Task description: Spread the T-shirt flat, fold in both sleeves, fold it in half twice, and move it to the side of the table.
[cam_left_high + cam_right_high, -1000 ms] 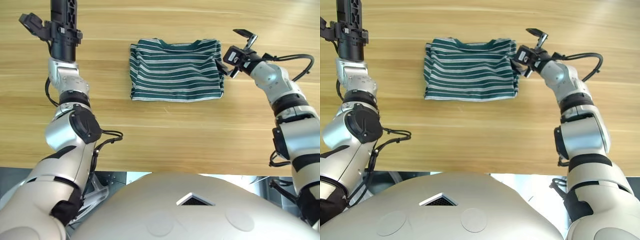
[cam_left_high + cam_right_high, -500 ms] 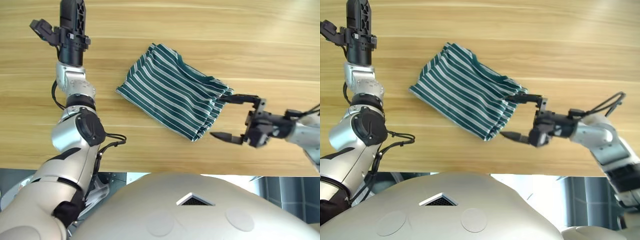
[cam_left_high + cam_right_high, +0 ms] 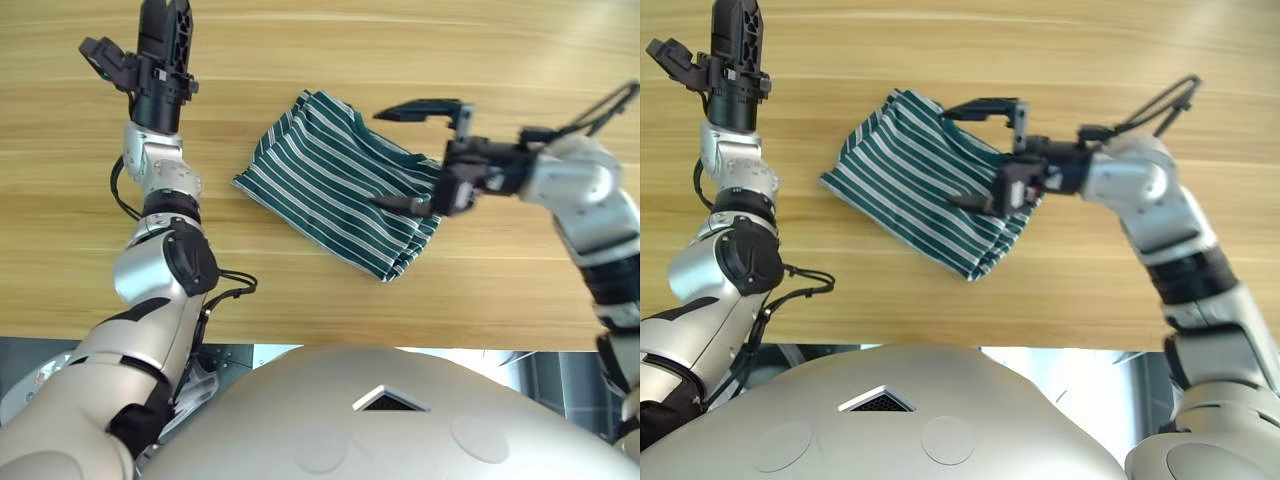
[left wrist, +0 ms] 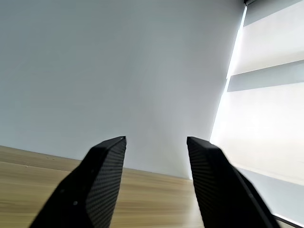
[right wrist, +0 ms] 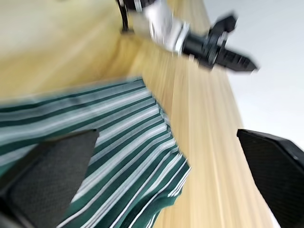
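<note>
T-shirt (image 3: 340, 185) edge at 3 o'clock partly hidden behind right gripper (image 3: 376, 157), fingers spread wide; contact unclear. Cloth soft, green, white-striped, folded into a skewed rectangle mid wooden table (image 3: 300, 40). Left gripper (image 4: 156, 138) at 10 o'clock, textured black fingers apart.

Bright, even light over table (image 3: 420, 45); faint soft shadow under T-shirt (image 3: 330, 190); strong window (image 4: 270, 118) glare, L wrist view.

No legible text, label, brand, number or sign anywhere: none on the striped T-shirt (image 3: 330, 190), none on the wooden table (image 3: 300, 300).
</note>
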Controlling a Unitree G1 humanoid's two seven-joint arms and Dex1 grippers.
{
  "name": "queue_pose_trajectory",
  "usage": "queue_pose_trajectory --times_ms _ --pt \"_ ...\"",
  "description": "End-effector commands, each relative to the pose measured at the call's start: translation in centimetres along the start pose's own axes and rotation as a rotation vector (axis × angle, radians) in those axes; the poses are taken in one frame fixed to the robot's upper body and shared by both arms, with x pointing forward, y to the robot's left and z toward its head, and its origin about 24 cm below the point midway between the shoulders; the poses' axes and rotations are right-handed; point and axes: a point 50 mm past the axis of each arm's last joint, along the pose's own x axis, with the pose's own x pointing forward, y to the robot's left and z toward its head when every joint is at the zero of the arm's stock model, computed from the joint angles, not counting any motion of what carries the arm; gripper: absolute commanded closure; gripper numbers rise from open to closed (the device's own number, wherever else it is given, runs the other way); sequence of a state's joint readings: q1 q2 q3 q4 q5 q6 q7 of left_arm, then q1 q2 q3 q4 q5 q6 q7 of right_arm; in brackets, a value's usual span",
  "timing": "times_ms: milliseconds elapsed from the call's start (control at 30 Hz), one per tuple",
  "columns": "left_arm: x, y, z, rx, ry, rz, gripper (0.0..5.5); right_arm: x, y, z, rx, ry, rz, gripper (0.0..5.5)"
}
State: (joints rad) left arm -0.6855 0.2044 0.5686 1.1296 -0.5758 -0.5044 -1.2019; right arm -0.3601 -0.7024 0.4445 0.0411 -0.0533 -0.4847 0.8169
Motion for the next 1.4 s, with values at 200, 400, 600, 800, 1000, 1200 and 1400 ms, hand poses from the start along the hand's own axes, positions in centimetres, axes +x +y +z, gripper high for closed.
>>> queue_pose_trajectory --times_ms 200,400,600,800,1000,1200,1400 --pt "-0.5 -0.6 -0.4 0.015 0.008 -0.037 3.14 3.8 4.3 -3.6 0.044 0.108 0.194 0.11" --pt "-0.3 -0.9 -0.6 0.017 0.007 -0.05 3.14 4.8 8.1 -5.4 0.131 0.132 0.39 0.11" --pt "-0.6 -1.2 -1.0 0.005 0.003 -0.042 3.14 9.4 7.5 -7.3 0.319 0.244 0.002 0.11" --pt "-1.0 -1.3 -1.1 -0.001 0.0 -0.04 3.14 9.4 7.3 -10.4 0.6 0.567 -0.472 0.11" --pt "-1.4 -1.5 -1.4 -0.012 0.001 -0.034 3.14 9.3 7.8 -10.8 0.706 0.686 -0.692 0.11" --pt "-1.7 -1.9 -1.8 -0.021 0.007 -0.038 3.14 12.2 9.3 -7.7 0.682 0.498 -0.667 0.11" --pt "-1.9 -2.2 -1.9 -0.011 0.01 -0.052 3.14 11.1 9.7 -3.6 0.576 0.232 -0.545 0.11"
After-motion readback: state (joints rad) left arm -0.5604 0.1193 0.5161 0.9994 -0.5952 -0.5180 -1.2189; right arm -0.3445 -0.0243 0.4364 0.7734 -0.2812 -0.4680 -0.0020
